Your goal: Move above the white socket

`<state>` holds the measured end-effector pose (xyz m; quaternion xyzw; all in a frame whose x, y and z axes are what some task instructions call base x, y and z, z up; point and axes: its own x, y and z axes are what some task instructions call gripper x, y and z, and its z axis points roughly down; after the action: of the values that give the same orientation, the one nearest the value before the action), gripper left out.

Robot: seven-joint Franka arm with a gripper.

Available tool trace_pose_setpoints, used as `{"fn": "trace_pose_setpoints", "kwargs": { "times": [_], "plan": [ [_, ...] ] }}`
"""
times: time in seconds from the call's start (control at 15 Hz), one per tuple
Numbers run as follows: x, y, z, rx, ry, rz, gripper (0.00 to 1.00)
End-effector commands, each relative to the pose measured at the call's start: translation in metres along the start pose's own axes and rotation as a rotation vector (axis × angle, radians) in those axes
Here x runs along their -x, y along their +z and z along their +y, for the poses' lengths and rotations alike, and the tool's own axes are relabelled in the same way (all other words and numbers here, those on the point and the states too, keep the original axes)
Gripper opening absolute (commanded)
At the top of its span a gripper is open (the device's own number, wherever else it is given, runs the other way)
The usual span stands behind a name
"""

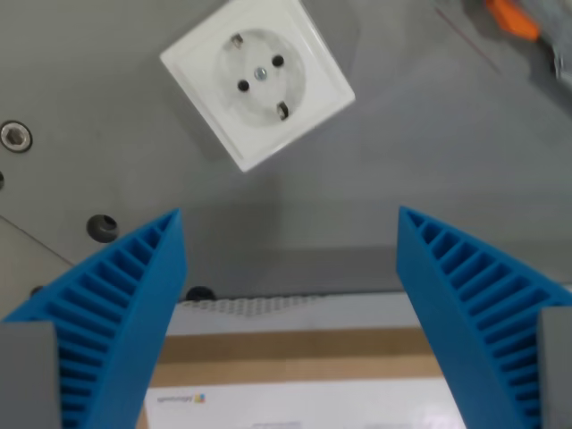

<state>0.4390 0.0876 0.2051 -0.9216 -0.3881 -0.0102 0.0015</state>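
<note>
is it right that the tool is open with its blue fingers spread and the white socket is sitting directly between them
Not quite. The tool is open with its blue fingers spread, but the wrist view shows the white socket lying beyond the fingertips, toward the top of the picture, not between them.

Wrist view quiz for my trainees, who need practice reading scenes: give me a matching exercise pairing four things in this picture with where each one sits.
Things:
1. white socket
2. orange object
3. metal screw
4. cardboard box

Places:
A. far left edge, on the grey table
B. bottom, between the blue jaws
C. top, left of centre
D. top right corner

Pairs: 1-C, 2-D, 3-A, 4-B
</note>
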Motion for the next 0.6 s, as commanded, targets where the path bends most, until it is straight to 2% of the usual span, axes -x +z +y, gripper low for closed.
{"fn": "trace_pose_setpoints", "kwargs": {
  "times": [0.07,0.6],
  "plan": [
    [-0.011,0.005,0.003,-0.076,-0.364,0.057,1.0],
    [-0.025,0.017,0.0,-0.08,-0.532,0.084,1.0]
  ]
}}
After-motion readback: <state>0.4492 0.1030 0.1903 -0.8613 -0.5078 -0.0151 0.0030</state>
